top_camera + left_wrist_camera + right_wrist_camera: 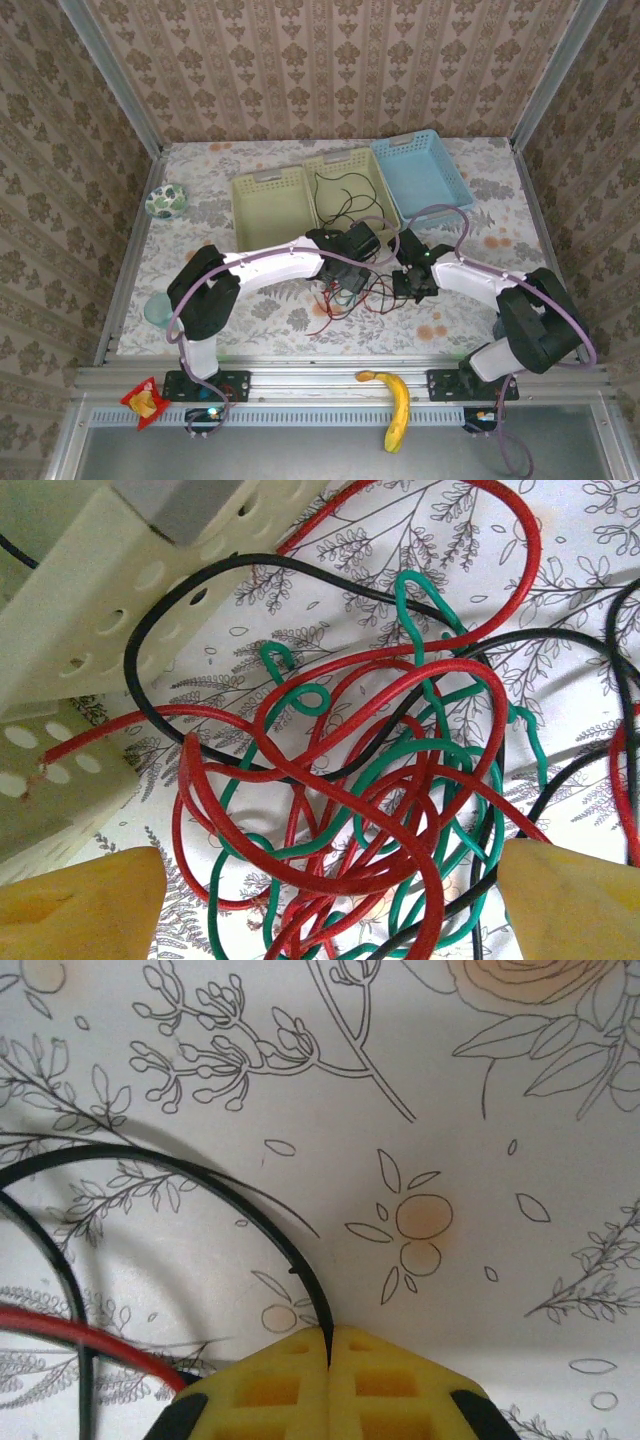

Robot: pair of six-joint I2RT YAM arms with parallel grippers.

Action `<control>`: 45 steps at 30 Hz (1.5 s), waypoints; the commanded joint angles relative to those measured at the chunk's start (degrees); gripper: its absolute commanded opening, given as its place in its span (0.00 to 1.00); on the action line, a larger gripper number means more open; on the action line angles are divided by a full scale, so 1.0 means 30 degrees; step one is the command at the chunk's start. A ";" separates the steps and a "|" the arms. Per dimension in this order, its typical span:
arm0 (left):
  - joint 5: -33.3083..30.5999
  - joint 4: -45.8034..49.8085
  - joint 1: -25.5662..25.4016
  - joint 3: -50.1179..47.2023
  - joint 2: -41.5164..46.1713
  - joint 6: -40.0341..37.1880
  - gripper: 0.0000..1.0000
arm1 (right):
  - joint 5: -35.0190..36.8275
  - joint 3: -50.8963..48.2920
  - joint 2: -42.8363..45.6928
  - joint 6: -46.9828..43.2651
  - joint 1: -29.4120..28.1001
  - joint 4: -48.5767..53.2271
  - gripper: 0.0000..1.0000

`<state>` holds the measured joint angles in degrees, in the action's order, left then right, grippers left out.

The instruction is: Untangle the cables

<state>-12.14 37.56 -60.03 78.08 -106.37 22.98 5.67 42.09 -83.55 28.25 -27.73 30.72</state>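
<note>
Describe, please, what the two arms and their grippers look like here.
Both arms have white shell links between chunky black joints: the left arm, the right arm. A pale purple cord loops loosely along each. The left gripper has plain yellow wedge fingers; the right gripper has yellow fingers with square recessed pockets and black outer sides.

Tangled cables (330, 315), yellow banana (397, 408), blue basket (425, 170)

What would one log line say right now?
left tool: open above tangled cables | right tool: shut on black cable | untangling: unfinished
</note>
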 commanded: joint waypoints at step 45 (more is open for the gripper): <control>0.0685 -0.0215 -0.0198 -0.2404 -0.2103 0.0416 0.67 | 1.3142 0.8729 1.4624 -0.5844 0.2710 -0.7361 0.00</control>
<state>-9.41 33.80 -60.36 73.54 -111.00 23.33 43.35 66.13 -40.84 11.64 -20.69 11.73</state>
